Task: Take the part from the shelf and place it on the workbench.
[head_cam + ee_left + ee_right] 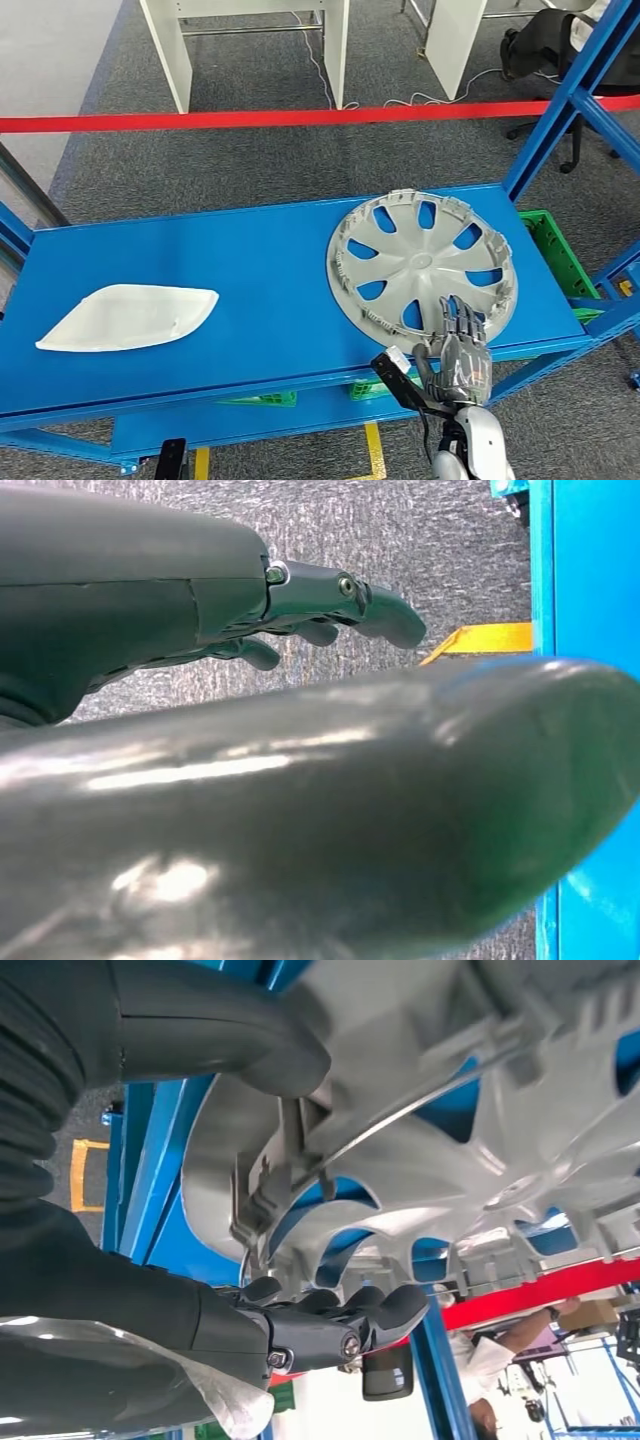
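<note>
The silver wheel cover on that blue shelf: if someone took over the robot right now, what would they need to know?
Right hand: fingers over the near rim of the wheel cover, thumb at its edge; a firm grip cannot be confirmed.
Left hand: holds nothing, hanging beside the shelf frame above the floor.
Wheel cover: lying on the blue shelf, right side. A white part lies on the shelf's left.
Done: reach to the cover.
Left: secure the grip, lift it, carry it to the workbench.

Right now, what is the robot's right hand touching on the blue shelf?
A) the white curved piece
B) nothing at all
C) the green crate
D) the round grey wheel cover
D: the right hand rests its fingers on the near rim of the wheel cover, and the right wrist view shows them at that rim.
</note>
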